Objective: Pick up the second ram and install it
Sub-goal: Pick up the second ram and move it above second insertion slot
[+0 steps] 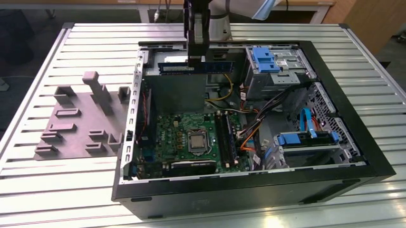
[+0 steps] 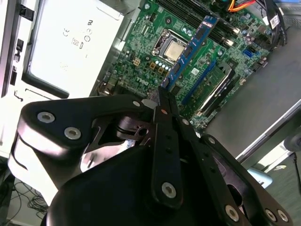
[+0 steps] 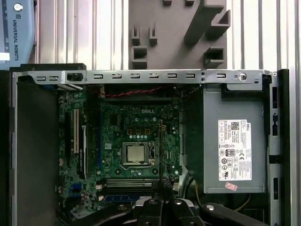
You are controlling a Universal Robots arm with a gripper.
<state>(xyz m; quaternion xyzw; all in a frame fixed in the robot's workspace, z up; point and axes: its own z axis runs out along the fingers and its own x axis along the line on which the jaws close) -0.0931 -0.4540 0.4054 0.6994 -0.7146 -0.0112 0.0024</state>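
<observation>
My gripper point(image 1: 195, 62) hangs over the far side of the open computer case point(image 1: 355, 142), shut on the second ram point(image 1: 216, 67), a thin blue-green stick held level, high above the motherboard point(image 1: 190, 135). In the second wrist view the black fingers point(image 2: 162, 106) pinch the second ram point(image 2: 188, 49) near its middle, and one half reaches out over the board and its processor socket point(image 2: 171, 47). The long black memory slots point(image 1: 225, 142) lie beside the socket, well below the stick. In the first wrist view the gripper point(image 3: 162, 188) sits above the slots point(image 3: 127, 181).
A grey moulded tray point(image 1: 76, 123) with raised blocks lies on the slatted table, at the exterior view's left of the case. Inside the case are a grey power supply point(image 3: 230, 141), blue drive cages point(image 1: 266, 59) and orange and yellow cables point(image 1: 250, 137).
</observation>
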